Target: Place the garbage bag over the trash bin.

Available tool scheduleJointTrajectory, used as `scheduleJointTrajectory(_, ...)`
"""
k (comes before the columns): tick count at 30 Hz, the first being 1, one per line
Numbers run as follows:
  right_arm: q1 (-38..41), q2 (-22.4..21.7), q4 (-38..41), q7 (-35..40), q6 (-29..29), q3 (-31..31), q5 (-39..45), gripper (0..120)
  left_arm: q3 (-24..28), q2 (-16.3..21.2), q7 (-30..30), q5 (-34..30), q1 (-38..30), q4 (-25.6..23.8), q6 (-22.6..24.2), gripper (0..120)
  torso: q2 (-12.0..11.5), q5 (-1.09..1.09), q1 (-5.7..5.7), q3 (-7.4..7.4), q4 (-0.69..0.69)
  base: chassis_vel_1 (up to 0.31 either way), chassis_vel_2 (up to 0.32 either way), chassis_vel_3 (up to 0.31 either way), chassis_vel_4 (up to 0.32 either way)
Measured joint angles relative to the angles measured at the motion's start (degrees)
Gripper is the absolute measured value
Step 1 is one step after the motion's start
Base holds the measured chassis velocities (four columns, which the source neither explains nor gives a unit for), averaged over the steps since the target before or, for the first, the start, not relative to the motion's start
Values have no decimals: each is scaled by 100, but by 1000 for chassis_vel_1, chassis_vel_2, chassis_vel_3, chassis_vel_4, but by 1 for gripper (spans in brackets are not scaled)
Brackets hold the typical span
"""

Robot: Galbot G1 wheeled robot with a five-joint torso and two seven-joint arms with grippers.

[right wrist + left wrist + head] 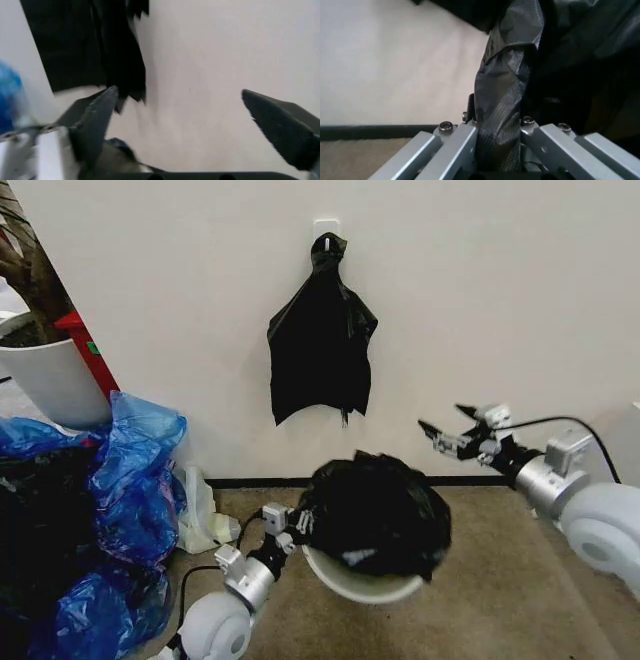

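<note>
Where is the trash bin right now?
Head view, low centre: the trash bin is tilted, draped by the garbage bag, beside the left pincer, below the bag on the wall.

My left end effector (300,522) is brushed, matt metal with small bolts, and the garbage bag (375,513) pinched in it is thin black plastic, crinkled, with a faint sheen. The trash bin (362,585) under it is smooth cream plastic. My right end effector (447,428) has matt black, serrated fingers (280,125). Left, blue bags (130,480) look glossy and translucent.
</note>
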Motion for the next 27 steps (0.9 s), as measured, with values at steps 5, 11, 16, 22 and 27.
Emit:
scheduleJointTrajectory(5,-46,580,443,1771,-118,-192,1248,100,83,-48,-735,70,-148,52,-60,2,0,1,0,0,1,0,0,0,0)
scheduleJointTrajectory(11,-189,732,456,1220,-302,-413,1224,100,38,-15,-812,569,-145,34,-133,2,0,0,0,0,0,0,0,0,0)
scheduleJointTrajectory(16,-142,240,445,-91,-811,-601,969,100,16,96,-562,905,-267,22,-134,2,0,1,0,0,2,0,0,0,0)
scheduleJointTrajectory(22,-143,-700,428,-1387,-1417,-706,451,100,-19,190,-370,1117,-451,25,-168,2,0,1,0,0,1,0,0,0,0)
scheduleJointTrajectory(27,-101,-950,421,-1531,-1465,-772,486,100,17,199,-263,1180,-464,-10,-176,2,0,1,0,0,0,0,0,0,0)
